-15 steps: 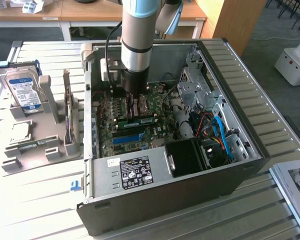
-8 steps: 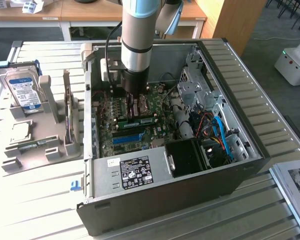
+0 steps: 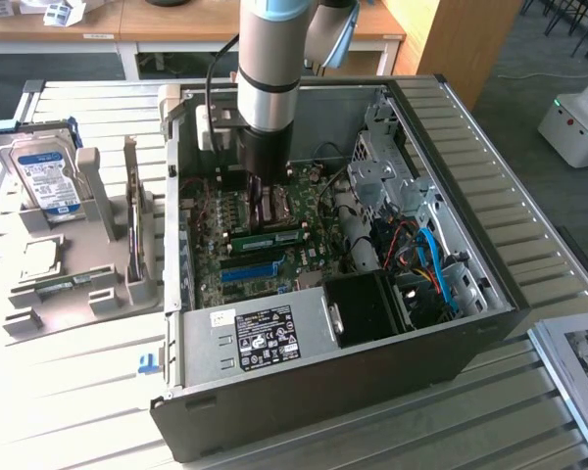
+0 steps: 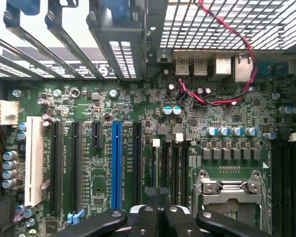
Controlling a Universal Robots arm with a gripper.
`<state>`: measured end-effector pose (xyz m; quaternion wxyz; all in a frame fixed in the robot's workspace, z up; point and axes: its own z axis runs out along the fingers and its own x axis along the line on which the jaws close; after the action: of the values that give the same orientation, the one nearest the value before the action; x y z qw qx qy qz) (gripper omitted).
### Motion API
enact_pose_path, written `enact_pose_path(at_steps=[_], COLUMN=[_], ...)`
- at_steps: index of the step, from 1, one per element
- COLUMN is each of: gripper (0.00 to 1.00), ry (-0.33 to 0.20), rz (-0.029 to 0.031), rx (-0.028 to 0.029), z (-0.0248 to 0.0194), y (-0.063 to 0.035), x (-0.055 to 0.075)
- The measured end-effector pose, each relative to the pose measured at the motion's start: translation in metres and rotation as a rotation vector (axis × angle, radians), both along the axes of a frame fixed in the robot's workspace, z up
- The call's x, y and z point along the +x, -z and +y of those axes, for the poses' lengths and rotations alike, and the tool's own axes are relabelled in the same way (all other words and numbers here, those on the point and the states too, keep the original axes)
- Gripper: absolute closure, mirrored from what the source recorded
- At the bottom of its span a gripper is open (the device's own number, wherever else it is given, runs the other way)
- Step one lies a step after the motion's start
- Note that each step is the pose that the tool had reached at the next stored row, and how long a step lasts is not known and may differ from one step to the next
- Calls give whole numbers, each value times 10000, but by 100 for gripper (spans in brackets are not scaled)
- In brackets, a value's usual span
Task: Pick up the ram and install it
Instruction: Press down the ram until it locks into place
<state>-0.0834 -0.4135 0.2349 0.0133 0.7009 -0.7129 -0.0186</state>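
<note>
In the exterior view the ram (image 3: 267, 237), a long green stick with dark chips, stands on edge on the motherboard (image 3: 216, 250), between the blue slot (image 3: 247, 271) and the processor socket. My gripper (image 3: 265, 217) hangs straight down inside the open computer case (image 3: 490, 264), its tips just above the middle of the ram. Seen from the wrist, the gripper (image 4: 161, 210) is shut, fingers (image 4: 150, 217) pressed together with nothing visible between them. Whether they touch the ram's top edge I cannot tell. Below them lie dark memory slots (image 4: 172, 163) and the blue slot (image 4: 117, 163).
A grey holder (image 3: 88, 294) at the exterior view's left carries a blue-labelled hard drive (image 3: 47, 174). Inside the case, the grey power supply (image 3: 265, 338), a fan shroud (image 3: 367, 308), blue cables (image 3: 436, 259) and the drive cage (image 3: 387, 166) crowd the board. The processor socket (image 4: 232, 190) sits close by.
</note>
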Motion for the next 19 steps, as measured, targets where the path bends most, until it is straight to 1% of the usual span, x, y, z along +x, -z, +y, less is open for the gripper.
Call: enact_pose_path(at_steps=[5, 19], gripper=[90, 90], ry=[0, 0], rz=[1, 3], rx=[-1, -1], z=[0, 0], y=[-115, -518], x=[0, 1])
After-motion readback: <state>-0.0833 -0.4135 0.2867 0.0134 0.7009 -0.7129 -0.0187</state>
